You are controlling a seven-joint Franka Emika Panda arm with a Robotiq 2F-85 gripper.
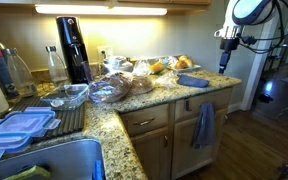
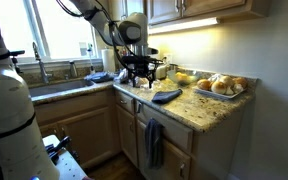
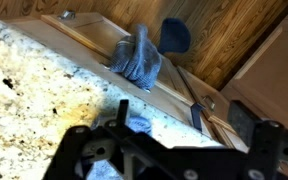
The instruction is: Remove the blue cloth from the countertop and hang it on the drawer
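A blue cloth point(image 1: 192, 80) lies flat on the granite countertop point(image 1: 149, 97) near its end, seen in both exterior views point(image 2: 166, 95). In the wrist view only part of it point(image 3: 136, 122) shows, behind the gripper body. A second blue-grey cloth point(image 1: 203, 125) hangs over the front of the drawer point(image 1: 216, 98) below the counter; it also shows in an exterior view point(image 2: 154, 141) and in the wrist view point(image 3: 136, 58). My gripper point(image 3: 220, 118) is open and empty. It hovers above the counter's end point(image 1: 227, 52), beside the flat cloth and apart from it point(image 2: 136, 72).
A tray of bread rolls point(image 2: 220, 86) and bagged bread point(image 1: 122, 84) sit on the counter. A black soda machine point(image 1: 72, 48) stands at the back wall. A sink point(image 1: 54, 160), plastic containers point(image 1: 19, 125) and bottles point(image 1: 14, 70) are at the counter's other end. The lower end of the hanging cloth shows against the wooden floor.
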